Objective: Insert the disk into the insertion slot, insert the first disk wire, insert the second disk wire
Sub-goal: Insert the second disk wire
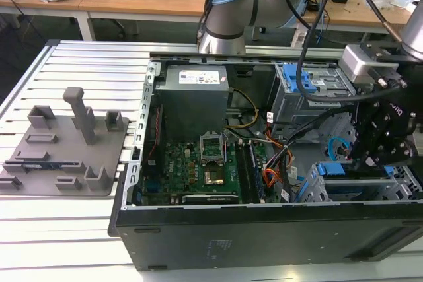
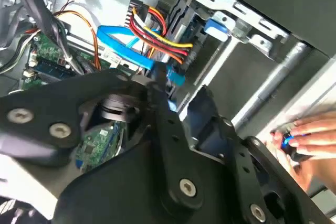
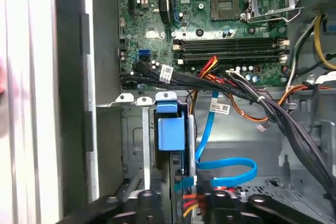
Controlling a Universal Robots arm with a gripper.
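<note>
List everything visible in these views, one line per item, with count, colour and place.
Computer case: one, black, open on the slatted table.
Motherboard: one, green, on the case floor.
Power supply: one, grey, at the case's rear.
Disk: one, blue carrier, seated in the insertion slot, a grey metal cage.
Data cable: one, blue, looping beside the disk.
Power wires: one bundle, red, yellow and black, at the disk's end.
Fixture tray: one, grey, at the exterior view's left.
Person's hand: one, by the case edge.
Claw: one, black, at the disk's connector end.
</note>
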